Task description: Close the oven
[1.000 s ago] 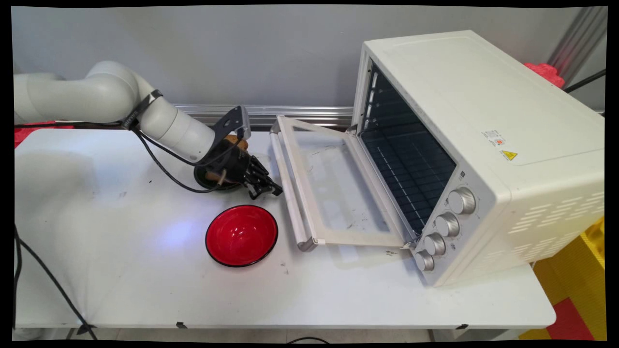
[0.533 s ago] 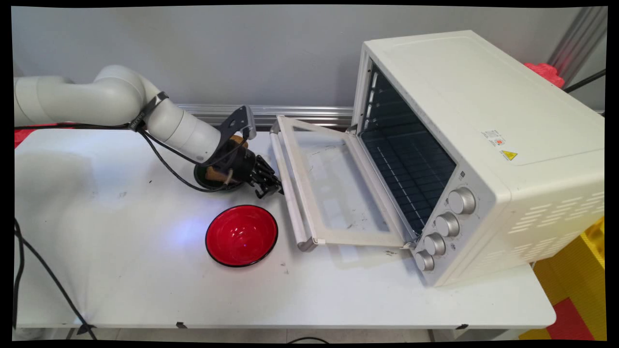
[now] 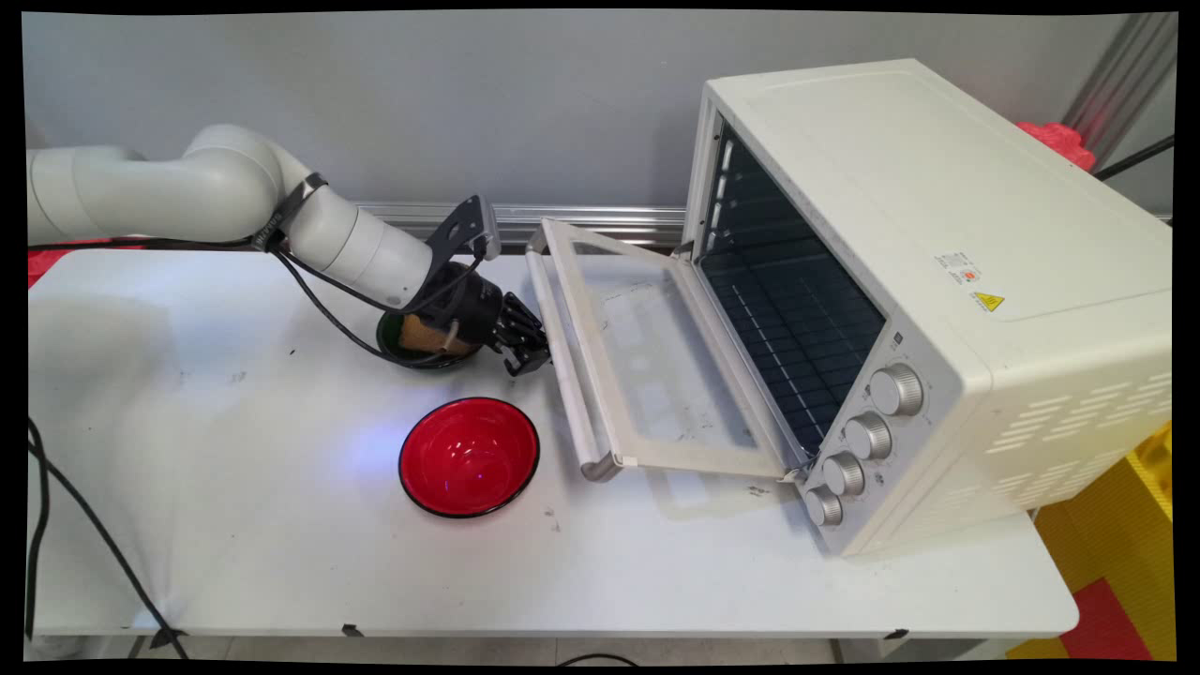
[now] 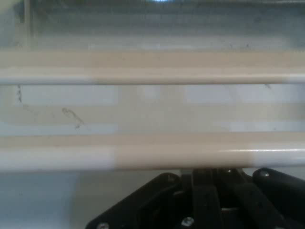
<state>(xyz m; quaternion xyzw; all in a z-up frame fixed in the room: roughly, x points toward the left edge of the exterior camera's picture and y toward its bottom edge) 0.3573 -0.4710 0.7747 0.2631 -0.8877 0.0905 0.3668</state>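
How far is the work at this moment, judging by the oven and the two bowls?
Not done yet: the oven has its door folded down, and nothing shows on its rack. In hand: the hand is at the door's handle bar; its grip is shut on nothing. Untouched: the red bowl is empty, and the dark bowl under the arm holds something brown.

Toaster oven [image 3: 937,281] fills the frame's right, its open door [image 3: 647,366] reaching toward centre; gripper [image 3: 527,349] just left of the door handle [image 3: 562,361]; bowl [image 3: 469,457] below it, lower centre
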